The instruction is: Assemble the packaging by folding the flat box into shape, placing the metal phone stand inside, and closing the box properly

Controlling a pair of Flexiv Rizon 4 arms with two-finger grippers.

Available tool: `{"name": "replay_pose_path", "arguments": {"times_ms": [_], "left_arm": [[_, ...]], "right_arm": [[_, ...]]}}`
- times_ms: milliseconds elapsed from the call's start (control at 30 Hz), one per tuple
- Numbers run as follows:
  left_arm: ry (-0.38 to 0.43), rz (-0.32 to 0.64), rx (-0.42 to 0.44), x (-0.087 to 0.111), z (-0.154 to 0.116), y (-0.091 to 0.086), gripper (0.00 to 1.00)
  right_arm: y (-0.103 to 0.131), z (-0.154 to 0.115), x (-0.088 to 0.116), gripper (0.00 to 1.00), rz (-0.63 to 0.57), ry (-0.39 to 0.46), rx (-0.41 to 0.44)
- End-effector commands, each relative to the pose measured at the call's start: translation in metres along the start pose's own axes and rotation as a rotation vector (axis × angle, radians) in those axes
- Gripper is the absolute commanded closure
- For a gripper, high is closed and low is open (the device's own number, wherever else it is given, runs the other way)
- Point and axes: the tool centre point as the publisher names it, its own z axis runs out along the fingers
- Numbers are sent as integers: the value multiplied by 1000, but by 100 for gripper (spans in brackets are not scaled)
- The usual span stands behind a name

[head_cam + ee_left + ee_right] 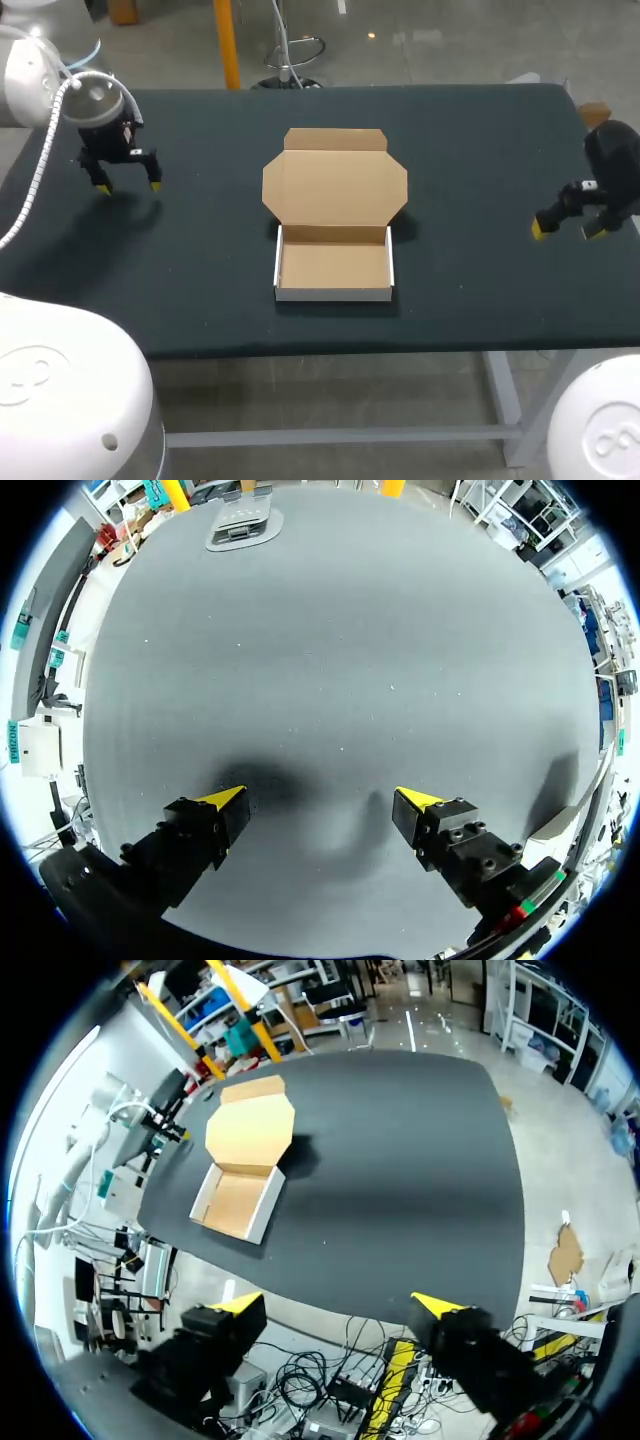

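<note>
1. The dark worktop (200, 270) carries one cardboard box (335, 210), set in the middle between its left and right ends and nearer its front edge than its back.
2. The box is folded into a shallow tray with white outer walls. The tray is the part closest to the front edge, and its brown floor is bare.
3. The lid is hinged at the tray's far wall. It stands open, tilted up off the worktop and leaning toward the back, with cut corners and a narrow tuck flap at its far end.
4. The right tool (566, 232) hangs at the worktop's right end, well apart from the box and about level with the hinge. Its yellow-tipped fingers are spread wide and grip nothing.
5. From the right wrist, that tool (338, 1305) shows the worktop's edge ahead of its fingers and the box (245, 1165) far beyond, tray nearer and lid farther.
6. The left tool (129, 186) hangs farther back at the left end, well apart from the box.
7. From the left wrist, this tool (322, 800) has its fingers spread wide over bare worktop, with its shadow between them.
</note>
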Motion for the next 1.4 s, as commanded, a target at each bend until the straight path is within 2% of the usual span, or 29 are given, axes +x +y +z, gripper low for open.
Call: {"name": "replay_pose_path", "arguments": {"times_ms": [33,400,1400], "left_arm": [[-3,-6,-31,-7,7,-16,0],[-4,-31,-34,-28,2,-46,0],[-1,-24,-41,-49,18,-118,0]], "right_arm": [[0,-3,1,0,0,0,5],[0,-3,1,0,0,0,5],[0,-3,1,0,0,0,5]]}}
